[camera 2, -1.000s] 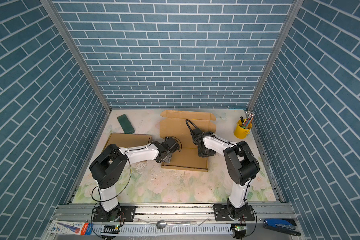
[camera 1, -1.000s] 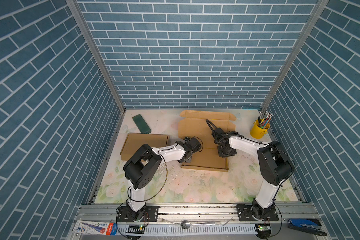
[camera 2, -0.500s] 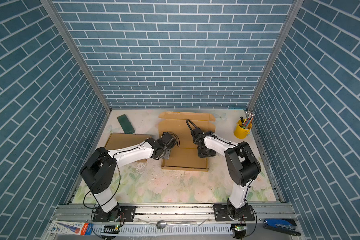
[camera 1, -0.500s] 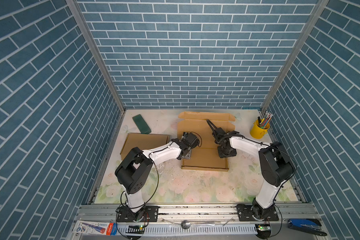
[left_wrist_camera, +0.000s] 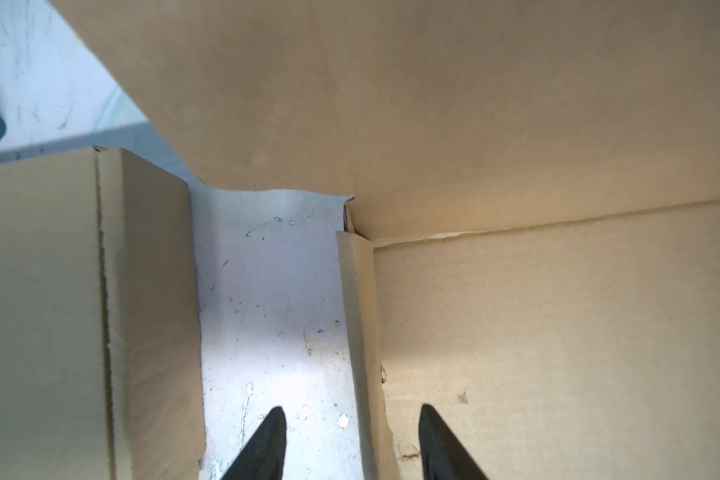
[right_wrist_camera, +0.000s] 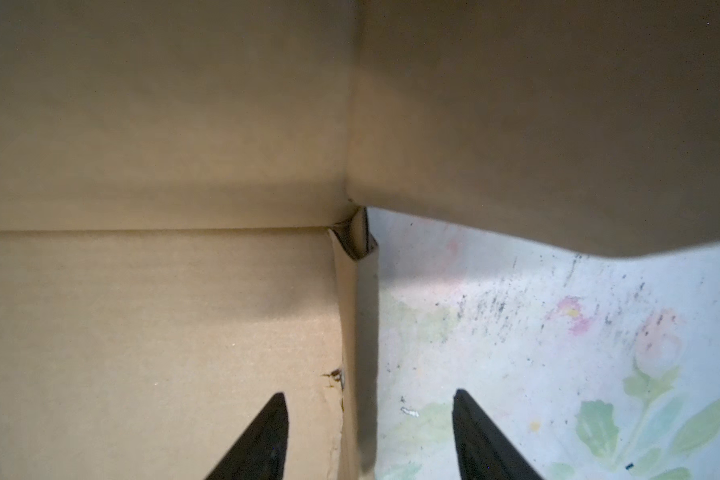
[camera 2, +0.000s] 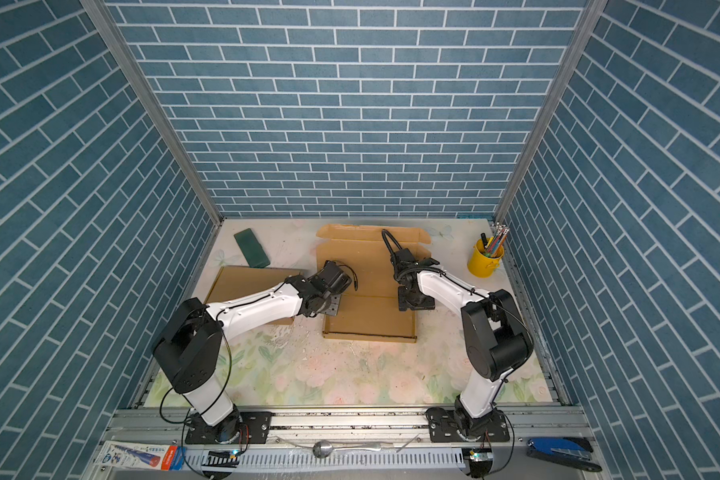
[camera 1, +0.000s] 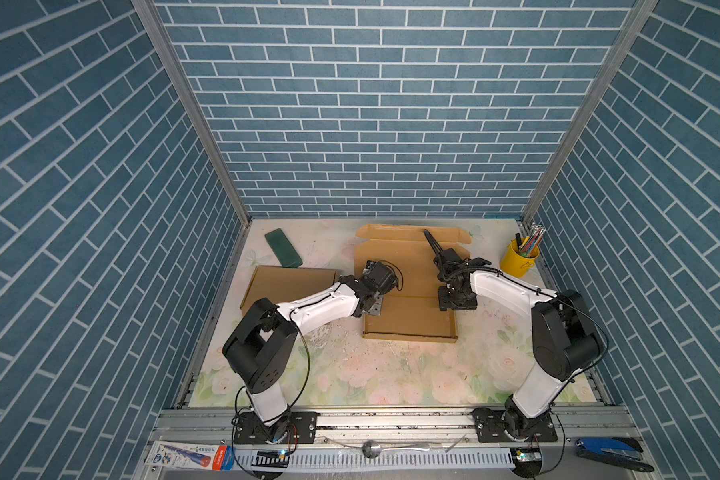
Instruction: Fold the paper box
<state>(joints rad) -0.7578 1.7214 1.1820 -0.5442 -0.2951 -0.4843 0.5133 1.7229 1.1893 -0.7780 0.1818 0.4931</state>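
a yellow cup (camera 1: 515, 266) holds pens (camera 1: 531, 242) near the open paper box (camera 1: 408, 320).

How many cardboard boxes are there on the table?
2. An open box lies in the middle; a closed box lies left of it, apart from it. I see no sign of hidden ones.

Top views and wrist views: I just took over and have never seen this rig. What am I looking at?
Two white-and-black robot arms stand at a floral table. Both top views look down from overhead; each wrist view looks along one arm's gripper. The left gripper and right gripper are open, each straddling a side wall of the open brown cardboard box, holding nothing. Also lying there: a closed brown cardboard box, a dark green flat case, a yellow cup of pens.
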